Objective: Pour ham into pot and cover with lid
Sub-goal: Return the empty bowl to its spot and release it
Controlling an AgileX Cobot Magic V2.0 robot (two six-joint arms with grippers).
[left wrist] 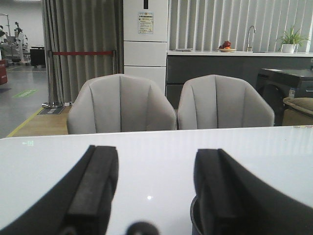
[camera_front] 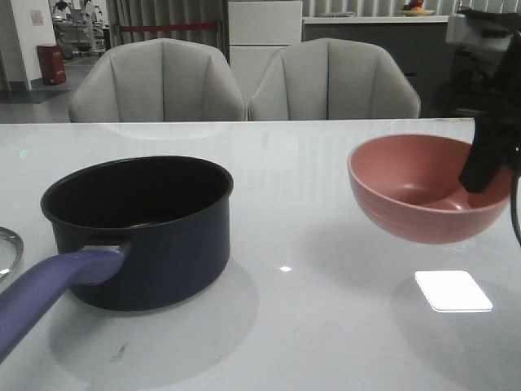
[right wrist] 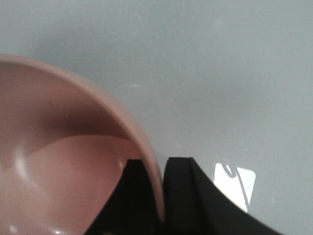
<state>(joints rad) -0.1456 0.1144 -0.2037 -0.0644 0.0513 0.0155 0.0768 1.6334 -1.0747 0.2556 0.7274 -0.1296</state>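
The pot stood on the table toward its left edge, handle pointing to the near-left corner. The bowl hung above the right side, well apart. Two chairs stood behind the far edge.

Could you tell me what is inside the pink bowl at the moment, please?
The pink bowl, pinched at its rim by the right gripper, shows only bare pink interior. No ham is visible; the gripper finger covers a small part of the inside.
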